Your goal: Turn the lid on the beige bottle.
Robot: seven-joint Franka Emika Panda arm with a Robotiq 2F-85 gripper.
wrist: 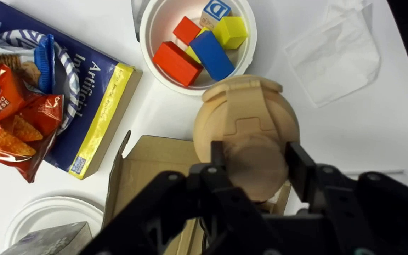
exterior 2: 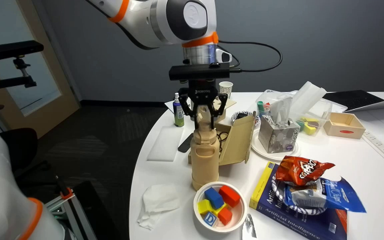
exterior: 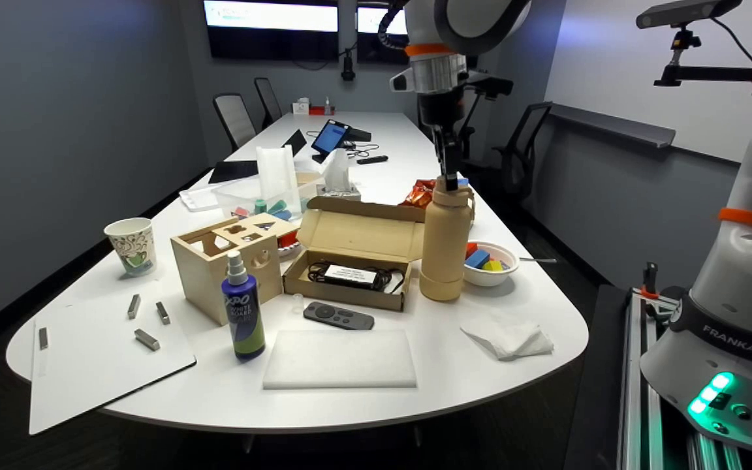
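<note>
The beige bottle [exterior: 446, 254] stands upright on the table, and it also shows in an exterior view [exterior 2: 205, 166] and the wrist view [wrist: 248, 109]. Its lid [wrist: 257, 170] is a small round cap of brownish beige; it also shows in an exterior view [exterior 2: 204, 125]. My gripper [exterior 2: 205, 128] points straight down over the bottle's top. In the wrist view its two black fingers [wrist: 255, 159] press on opposite sides of the lid, with no visible gap. My gripper [exterior: 450, 185] hides most of the lid in an exterior view.
A white bowl [exterior: 490, 279] of coloured blocks stands close beside the bottle. An open cardboard box [exterior: 350, 232] with a cable stands on the other side. A blue book [exterior 2: 272, 203] carries snack bags. A napkin [exterior: 513, 336] and a dark blue spray bottle [exterior: 243, 320] are on the table.
</note>
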